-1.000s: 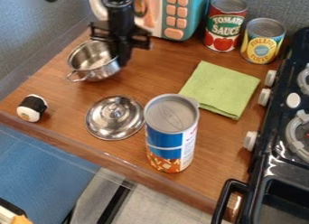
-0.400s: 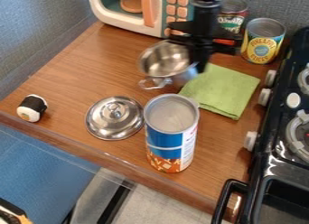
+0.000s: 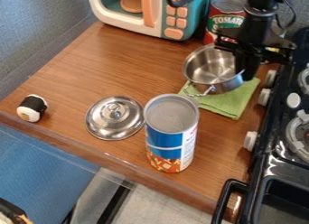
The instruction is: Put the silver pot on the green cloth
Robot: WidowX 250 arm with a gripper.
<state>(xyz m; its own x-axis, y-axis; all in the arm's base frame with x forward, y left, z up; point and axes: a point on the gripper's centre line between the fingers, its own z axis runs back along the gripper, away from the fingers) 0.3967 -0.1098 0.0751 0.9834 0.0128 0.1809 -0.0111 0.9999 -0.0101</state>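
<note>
At the upper right, the black gripper hangs at the right side of the small steel pot, its lower end against the pot's rim. The pot is upright with nothing inside, over the green cloth, hiding the cloth's upper left part. Whether the pot rests on the cloth or hangs just above it, I cannot tell. One looped pot handle points toward the camera. Left of centre lies the steel lid, knob up, beside the tall blue can.
A toy microwave and a tomato sauce can stand at the back. The stove with its knobs borders the counter's right side. Far left lies a toy sushi roll, near the front edge.
The gripper and the pot have moved together from the upper left to the right, over the green cloth. The lid, the blue can and the sushi roll have stayed put.
</note>
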